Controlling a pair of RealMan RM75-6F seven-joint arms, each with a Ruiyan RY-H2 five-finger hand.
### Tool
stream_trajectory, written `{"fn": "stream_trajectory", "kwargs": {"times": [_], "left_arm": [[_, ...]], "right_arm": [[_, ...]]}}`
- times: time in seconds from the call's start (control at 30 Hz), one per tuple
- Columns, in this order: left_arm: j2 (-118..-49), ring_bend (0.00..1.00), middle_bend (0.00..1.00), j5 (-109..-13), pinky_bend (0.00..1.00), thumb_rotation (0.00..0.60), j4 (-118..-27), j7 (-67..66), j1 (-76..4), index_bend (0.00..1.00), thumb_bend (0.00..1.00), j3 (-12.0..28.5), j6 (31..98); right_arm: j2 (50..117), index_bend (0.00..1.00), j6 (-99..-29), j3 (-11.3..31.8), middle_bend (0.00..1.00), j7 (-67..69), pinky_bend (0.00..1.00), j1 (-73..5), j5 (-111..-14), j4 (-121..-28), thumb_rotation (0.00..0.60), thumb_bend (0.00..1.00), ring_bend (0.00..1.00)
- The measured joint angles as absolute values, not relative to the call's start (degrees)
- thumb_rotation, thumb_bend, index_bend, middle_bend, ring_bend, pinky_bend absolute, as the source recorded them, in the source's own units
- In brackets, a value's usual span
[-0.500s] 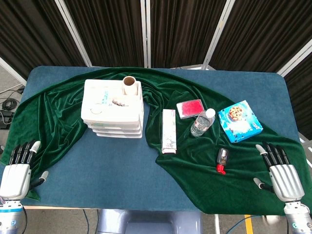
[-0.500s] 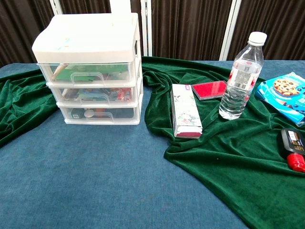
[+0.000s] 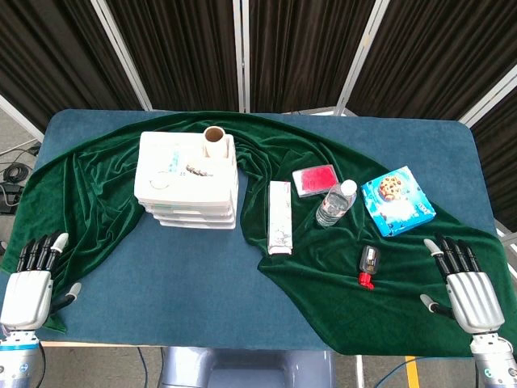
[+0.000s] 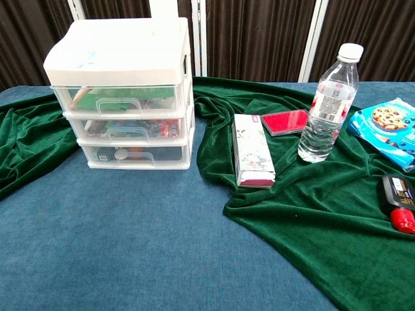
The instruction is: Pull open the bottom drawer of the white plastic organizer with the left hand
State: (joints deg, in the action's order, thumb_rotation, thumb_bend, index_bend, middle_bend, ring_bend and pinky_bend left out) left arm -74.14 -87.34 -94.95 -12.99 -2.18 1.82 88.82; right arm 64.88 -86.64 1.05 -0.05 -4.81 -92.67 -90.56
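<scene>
The white plastic organizer stands on the table left of centre, with three clear drawers stacked. Its bottom drawer is pushed in flush, handle facing the near edge. My left hand hovers at the table's near left corner, fingers straight and apart, holding nothing, far from the organizer. At the near right corner my right hand lies the same way, fingers spread and empty. Neither hand shows in the chest view.
A green velvet cloth drapes around the organizer and across the right half. On it lie a slim white box, red case, water bottle, blue cookie box and a small black-and-red item. A cardboard roll stands on the organizer.
</scene>
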Motion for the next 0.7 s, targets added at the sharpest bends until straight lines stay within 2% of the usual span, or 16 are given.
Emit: {"fn": "stream_trajectory", "kwargs": {"times": [0.1, 0.17, 0.2, 0.23, 0.3, 0.33, 0.43, 0.57, 0.7], "left_arm": [[-74.30, 0.00, 0.00, -87.20, 0.00, 0.600, -94.85, -12.76, -2.41, 0.00, 0.27, 1.95, 88.48], [-74.61, 0.04, 0.03, -87.12, 0.07, 0.600, -94.63, -12.33, -2.62, 0.00, 0.28, 2.28, 88.47], [-75.04, 0.15, 0.14, -87.01, 0.18, 0.600, -94.35, -11.90, -2.81, 0.00, 0.28, 2.71, 88.52], [-75.38, 0.30, 0.29, -86.90, 0.32, 0.600, -94.09, -11.48, -2.97, 0.00, 0.29, 2.97, 88.50], [-75.84, 0.53, 0.55, -86.47, 0.48, 0.600, -93.85, -10.44, -3.38, 0.00, 0.31, 3.33, 88.01], [-75.95, 0.60, 0.63, -86.25, 0.53, 0.600, -93.88, -9.98, -3.63, 0.00, 0.32, 3.40, 87.47], [-76.44, 0.72, 0.78, -84.91, 0.60, 0.600, -94.07, -8.19, -4.93, 0.00, 0.36, 3.78, 84.33], [-76.93, 0.80, 0.88, -81.94, 0.70, 0.600, -95.19, -4.65, -7.11, 0.01, 0.45, 4.39, 78.47], [-76.68, 0.85, 0.92, -78.09, 0.78, 0.600, -97.56, 0.24, -9.56, 0.00, 0.62, 5.09, 71.71]], "right_arm": [[64.85, 0.00, -86.74, 1.05, 0.00, 0.00, 0.00, -4.80, -92.75, -90.59, 0.600, 0.04, 0.00], [64.81, 0.00, -86.76, 1.03, 0.00, 0.07, 0.00, -4.77, -92.72, -90.51, 0.600, 0.04, 0.00], [64.76, 0.00, -86.90, 0.99, 0.00, 0.09, 0.00, -4.71, -92.83, -90.61, 0.600, 0.04, 0.00], [64.72, 0.00, -87.02, 0.96, 0.00, 0.10, 0.00, -4.66, -92.93, -90.66, 0.600, 0.04, 0.00], [64.64, 0.00, -87.20, 0.88, 0.00, 0.16, 0.00, -4.57, -93.10, -90.75, 0.600, 0.04, 0.00], [64.61, 0.00, -87.32, 0.86, 0.00, 0.19, 0.00, -4.53, -93.18, -90.80, 0.600, 0.04, 0.00], [64.49, 0.00, -87.47, 0.79, 0.00, 0.37, 0.00, -4.44, -93.33, -90.95, 0.600, 0.04, 0.00], [64.45, 0.00, -87.43, 0.79, 0.00, 0.57, 0.00, -4.47, -93.38, -90.97, 0.600, 0.04, 0.00], [64.39, 0.00, -87.29, 0.81, 0.00, 0.86, 0.00, -4.51, -93.24, -90.96, 0.600, 0.04, 0.00]]}}
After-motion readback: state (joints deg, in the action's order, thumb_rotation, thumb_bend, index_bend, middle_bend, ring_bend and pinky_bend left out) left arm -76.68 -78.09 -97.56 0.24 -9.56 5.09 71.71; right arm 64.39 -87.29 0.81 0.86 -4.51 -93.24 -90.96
